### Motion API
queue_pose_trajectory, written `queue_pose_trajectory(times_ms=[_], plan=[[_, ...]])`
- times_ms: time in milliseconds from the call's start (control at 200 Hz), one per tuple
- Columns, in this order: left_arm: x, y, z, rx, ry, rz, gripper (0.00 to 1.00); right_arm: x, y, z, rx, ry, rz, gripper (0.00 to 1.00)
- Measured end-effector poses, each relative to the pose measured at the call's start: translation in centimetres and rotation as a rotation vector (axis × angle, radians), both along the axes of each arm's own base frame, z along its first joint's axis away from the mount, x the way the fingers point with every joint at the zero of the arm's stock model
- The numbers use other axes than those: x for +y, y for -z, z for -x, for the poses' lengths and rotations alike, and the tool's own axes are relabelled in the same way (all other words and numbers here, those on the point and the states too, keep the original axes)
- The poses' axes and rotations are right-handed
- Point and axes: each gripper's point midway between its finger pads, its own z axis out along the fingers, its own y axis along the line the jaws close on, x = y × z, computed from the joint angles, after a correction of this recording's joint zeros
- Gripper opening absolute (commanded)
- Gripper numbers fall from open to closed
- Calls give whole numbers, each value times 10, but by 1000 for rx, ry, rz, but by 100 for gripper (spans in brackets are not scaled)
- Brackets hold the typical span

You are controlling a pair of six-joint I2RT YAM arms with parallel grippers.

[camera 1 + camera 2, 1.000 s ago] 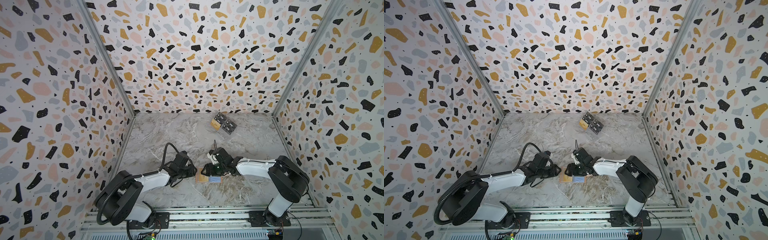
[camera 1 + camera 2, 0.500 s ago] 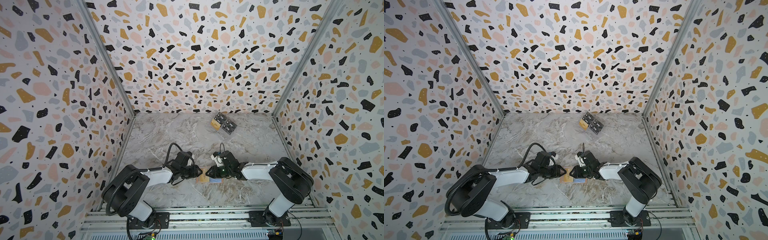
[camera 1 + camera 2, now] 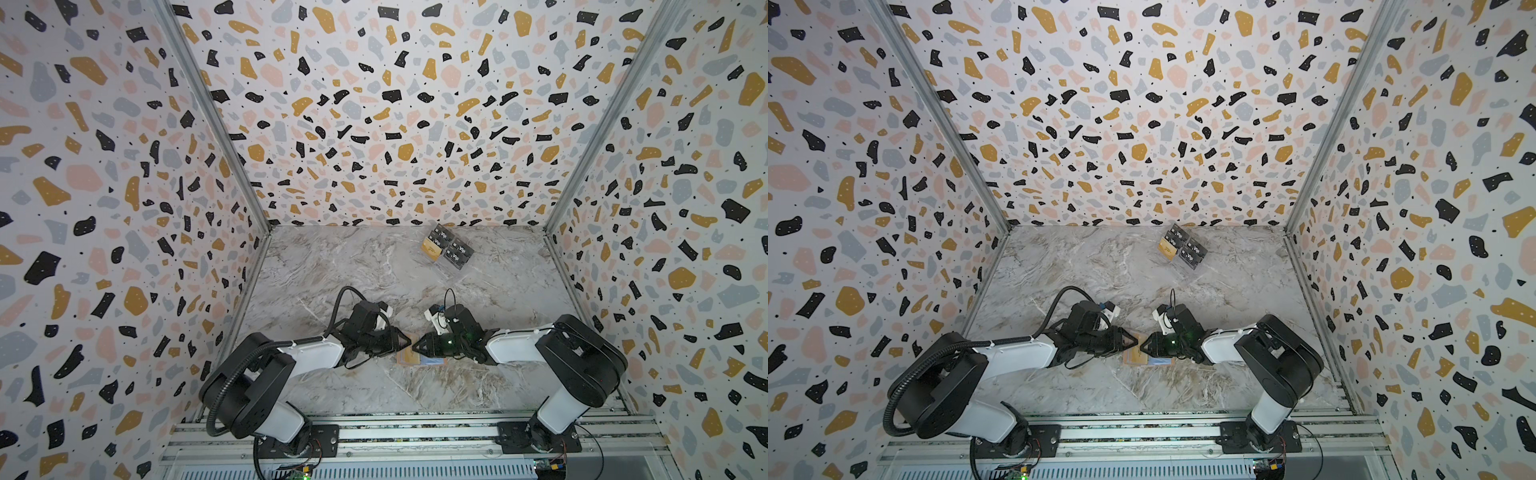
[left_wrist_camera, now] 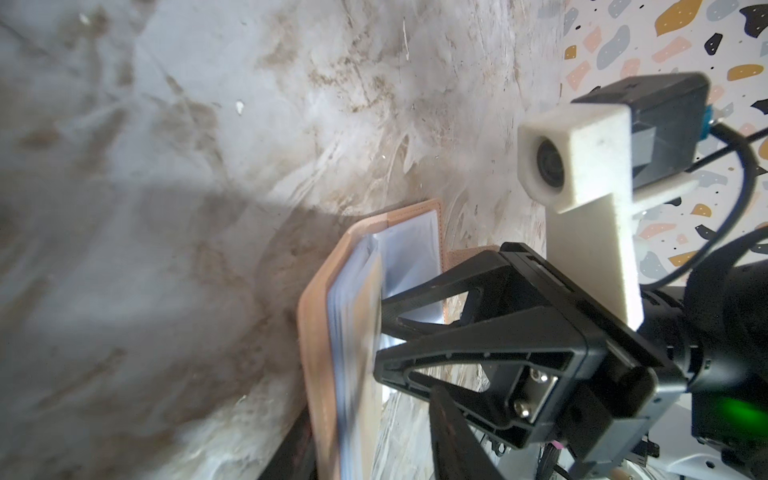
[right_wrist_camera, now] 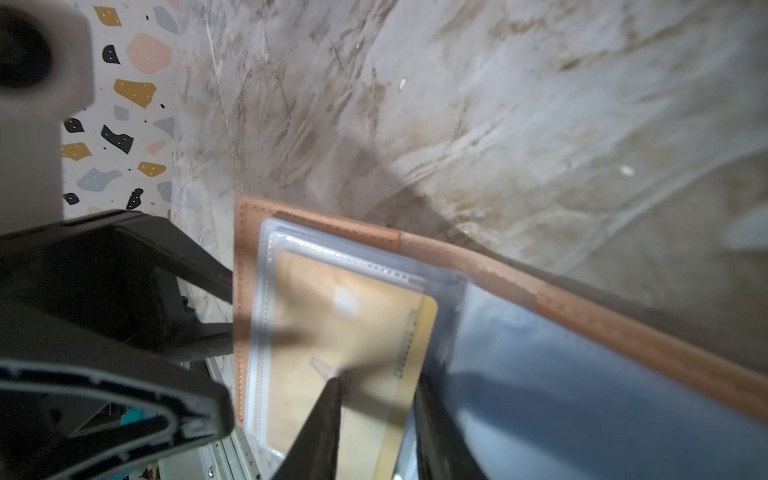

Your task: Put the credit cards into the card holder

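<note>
The card holder (image 3: 417, 358) lies open near the front of the floor, tan cover down and clear sleeves up, seen in both top views (image 3: 1143, 357). A gold card (image 5: 365, 316) sits partly inside a sleeve of the card holder (image 5: 324, 232). My right gripper (image 5: 380, 378) is over that card, its jaws a little apart astride the card's outer edge. My left gripper (image 4: 365, 415) faces it, open. The holder's (image 4: 320, 316) cover edge stands between its fingers, with a gap on one side. More credit cards (image 3: 446, 249), black and gold, stand far back.
The spare cards sit in a clear rack (image 3: 1183, 266) near the back wall. Speckled walls close in the marble floor (image 3: 353, 270) on three sides. A metal rail (image 3: 415, 432) with both arm bases runs along the front.
My left gripper has moved right up to the holder's edge. The right gripper has stayed nearly in place over the card. Both pairs of jaws have narrowed.
</note>
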Motion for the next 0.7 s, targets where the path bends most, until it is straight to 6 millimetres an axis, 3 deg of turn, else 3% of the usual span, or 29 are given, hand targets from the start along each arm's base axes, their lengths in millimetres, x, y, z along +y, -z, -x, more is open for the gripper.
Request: queue_pose_trajectory(times_ms=[250,446,701], plan=[[-3,16,-2,36,10,-70,24,2,-2,4,20,4,-31,32],[-1,16,-5,31,12,-142,11,6,-7,8,31,-17,-54,49],[26,7,-24,-7,-42,-386,9,-1,-49,2,-81,-18,-87,54]])
